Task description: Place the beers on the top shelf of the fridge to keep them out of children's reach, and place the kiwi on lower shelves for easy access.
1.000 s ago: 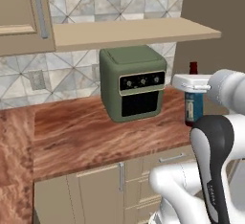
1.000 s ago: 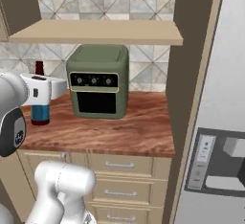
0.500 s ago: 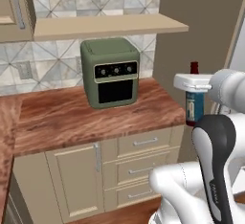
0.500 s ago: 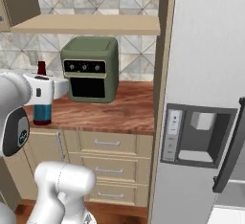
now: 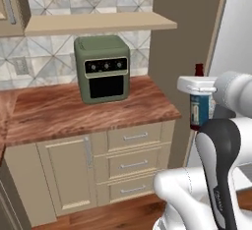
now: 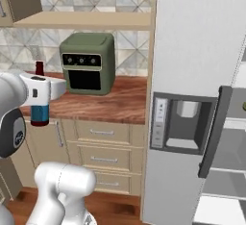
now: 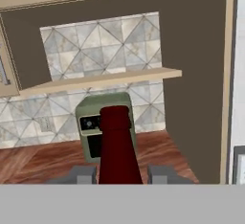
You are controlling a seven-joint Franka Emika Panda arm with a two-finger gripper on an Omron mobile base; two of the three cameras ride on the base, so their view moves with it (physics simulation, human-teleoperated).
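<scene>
The tool (image 7: 119, 174) is clenched on the maroon beer bottle (image 7: 117, 146), which we find upright between its fingers, held in the air off the front edge of the tabletop (image 5: 88, 113). The bottle is slim dark glass with a red cap and blue label. The tabletop is reddish wood grain and carries a squat green oven (image 5: 102, 69). The brushed-silver fridge (image 6: 192, 75) stands to the right, door open.

No legible text; bottle label (image 5: 199, 108) print unreadable.
</scene>
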